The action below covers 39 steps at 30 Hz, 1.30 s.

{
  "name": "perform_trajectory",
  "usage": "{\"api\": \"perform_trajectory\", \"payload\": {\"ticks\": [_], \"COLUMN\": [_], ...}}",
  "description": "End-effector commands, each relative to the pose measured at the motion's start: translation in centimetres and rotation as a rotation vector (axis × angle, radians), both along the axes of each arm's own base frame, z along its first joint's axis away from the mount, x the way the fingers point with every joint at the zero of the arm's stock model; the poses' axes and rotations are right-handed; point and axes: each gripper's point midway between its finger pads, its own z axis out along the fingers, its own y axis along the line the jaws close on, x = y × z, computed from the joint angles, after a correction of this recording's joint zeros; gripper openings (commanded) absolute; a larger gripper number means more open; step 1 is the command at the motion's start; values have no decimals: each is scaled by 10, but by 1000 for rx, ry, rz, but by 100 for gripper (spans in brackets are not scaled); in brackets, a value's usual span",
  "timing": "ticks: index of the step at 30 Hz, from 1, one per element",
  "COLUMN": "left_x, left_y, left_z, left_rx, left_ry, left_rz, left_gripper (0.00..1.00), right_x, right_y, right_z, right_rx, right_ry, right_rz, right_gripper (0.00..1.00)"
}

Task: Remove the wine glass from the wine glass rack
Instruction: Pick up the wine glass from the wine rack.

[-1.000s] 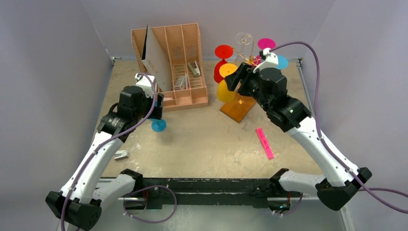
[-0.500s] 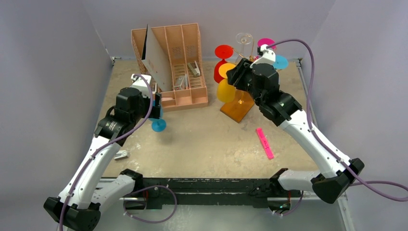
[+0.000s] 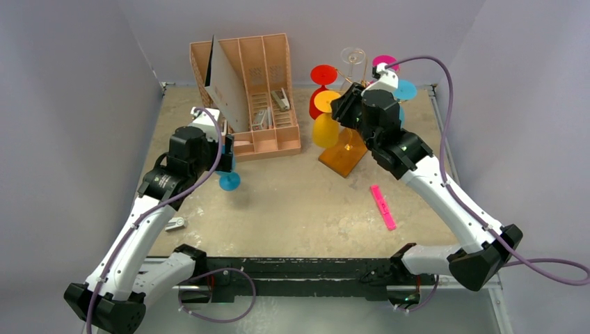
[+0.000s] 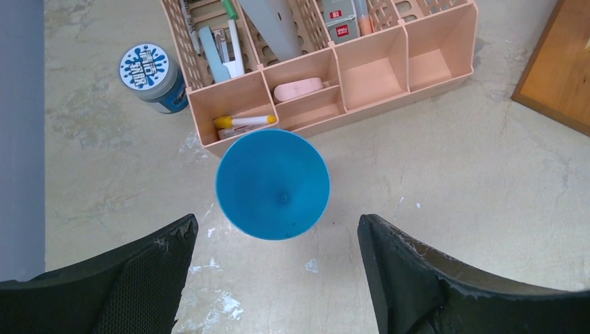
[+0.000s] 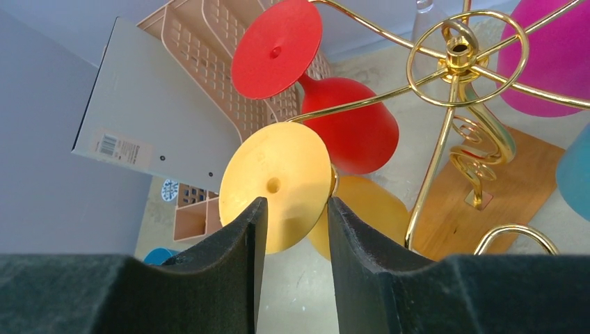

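The wine glass rack has gold wire arms on a wooden base. Several glasses hang upside down from it. A yellow wine glass hangs at its left, its round foot facing the right wrist camera. My right gripper sits just in front of that foot, jaws narrow but apart, with the foot's lower part and the table showing in the gap. A blue wine glass stands on the table. My left gripper hovers open above it.
Red, magenta, clear and light-blue glasses also hang on the rack. A pink-tan file organiser stands at the back left, a small jar beside it. A pink marker lies right of centre.
My right gripper has moved slightly toward the back, to the yellow glass's foot, and its jaws have narrowed. The left gripper has barely moved and stays open.
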Motion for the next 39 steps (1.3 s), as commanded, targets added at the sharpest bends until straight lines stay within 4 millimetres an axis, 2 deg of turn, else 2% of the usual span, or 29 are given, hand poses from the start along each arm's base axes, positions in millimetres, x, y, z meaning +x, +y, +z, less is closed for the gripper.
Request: {"api": "perform_trajectory", "payload": {"ticks": [1,16,18,25,31,34,39], "left_x": [6,7,7,7,7,8,8], "left_y": [0,0,0,1,0,0,0], "left_z": [3,1,1,1,-1,-2,-2], "left_rx": [-10,-5,-4,-3,-1,-2,-1], "left_ry": [-18,-8,-7,-6,1,2,6], "left_rz": [16,15,16,17,14,15,13], "left_gripper": [84,84,84,84,84,84,84], "right_x": [7,19,19,16,16,15,14], "right_y": [-10,-6,-7,-13,-14,-12,-6], "right_z": [28,22,21,23,24,26,32], "right_rx": [51,60,60,44,27,33,73], "right_ry": [-71,-42,-40,-47,-52,-58,-62], "right_rz": [-62,-59,-59,-71,-69,-58,-30], "right_gripper": [40,39,33,22,18,10,8]}}
